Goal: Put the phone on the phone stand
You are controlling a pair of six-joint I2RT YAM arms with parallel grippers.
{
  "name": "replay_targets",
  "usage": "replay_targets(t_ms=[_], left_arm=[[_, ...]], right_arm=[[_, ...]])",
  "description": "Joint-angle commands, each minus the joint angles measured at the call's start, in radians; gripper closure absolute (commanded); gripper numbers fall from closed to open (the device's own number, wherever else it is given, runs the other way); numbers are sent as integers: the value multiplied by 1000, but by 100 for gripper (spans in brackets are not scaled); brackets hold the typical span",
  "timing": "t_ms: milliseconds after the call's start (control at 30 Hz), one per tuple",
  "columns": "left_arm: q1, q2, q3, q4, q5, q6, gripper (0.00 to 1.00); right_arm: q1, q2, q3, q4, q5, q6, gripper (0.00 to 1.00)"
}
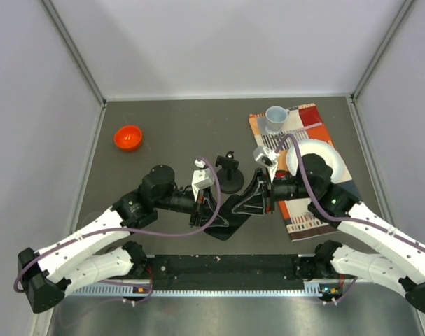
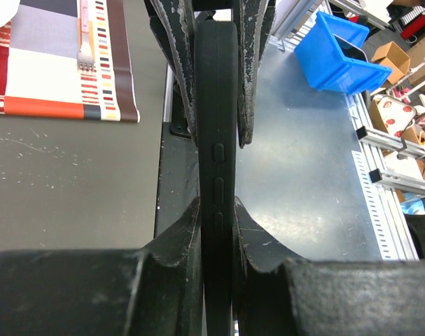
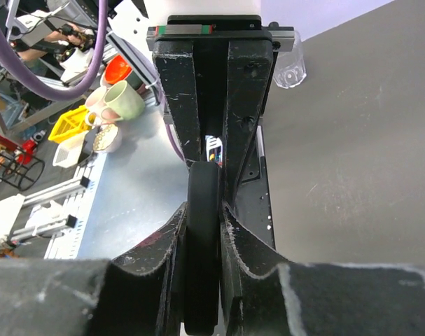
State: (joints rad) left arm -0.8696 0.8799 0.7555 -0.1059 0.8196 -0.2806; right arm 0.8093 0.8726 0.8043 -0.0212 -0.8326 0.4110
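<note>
- Phone (image 1: 230,215): held between the two arms at mid-table, in front of the phone stand (image 1: 230,176) and close to it. It is not on the cradle yet. Whether its near corner touches the table (image 1: 163,126) I cannot tell.
- Left fingers (image 2: 166,269): nearly shut and clamped on the phone's two faces. The left wrist view shows the phone edge-on, side buttons facing the camera.
- Right fingers (image 3: 159,262): also drawn in tight, pinching the opposite end of the phone; both pads appear to be in contact.
- Stand: upright, with its disc base flat on the table and the cradle on top unoccupied.
- Step in hand, as I judge it: a two-arm regrip, or a handover in mid-air.
- Doing it well:
  - Make sure one grip is firm before the other lets go.
  - Release slowly so the phone does not twist.
  - The carrying arm should hold the phone by one end and leave the other end bare for the cradle.
  - Approach from above and slightly in front, with the phone tilted back to match the cradle.
  - Keep the idle arm away from the stand's post, since a knock would probably tip or shift it.
- Mug and orange bowl (image 1: 128,137) sit well away from the work; the striped mat lies under the right arm.
</note>
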Motion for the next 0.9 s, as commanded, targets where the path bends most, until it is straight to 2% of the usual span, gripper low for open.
replay_targets(t_ms=[0, 100, 233, 267, 333, 367, 467, 567, 667, 733, 800, 833, 867], left_arm=[[-2, -7, 65, 89, -2, 27, 100], [-2, -7, 70, 87, -8, 27, 100], [0, 1, 82, 66, -45, 29, 100], [-2, 1, 87, 55, -83, 32, 81], [-2, -2, 93, 37, -118, 32, 63], [0, -9, 91, 34, -137, 32, 48], [3, -32, 91, 19, -191, 29, 39], [4, -51, 100, -14, -286, 29, 38], [6, -64, 125, -58, -501, 20, 37], [9, -39, 151, -136, -696, 14, 35], [12, 10, 205, -237, -821, -9, 31], [14, 34, 228, -279, -964, -18, 26], [17, 81, 267, -305, -990, 1, 25]], right_arm=[[5, -1, 18, 40, -17, -26, 87], [5, -10, 15, 24, -10, -46, 100], [5, -38, -8, 24, 32, -67, 100], [7, -46, -13, 24, 65, -81, 100], [5, -78, -33, 24, 110, -98, 100], [5, -90, -36, 24, 156, -119, 100], [5, -116, -42, -25, 205, -149, 100], [5, -132, -34, -66, 225, -175, 100], [7, -164, -24, -152, 299, -222, 100], [5, -185, -14, -245, 379, -271, 100], [5, -214, 7, -314, 432, -307, 100], [5, -224, 18, -372, 481, -336, 100], [7, -236, 36, -403, 504, -348, 100]])
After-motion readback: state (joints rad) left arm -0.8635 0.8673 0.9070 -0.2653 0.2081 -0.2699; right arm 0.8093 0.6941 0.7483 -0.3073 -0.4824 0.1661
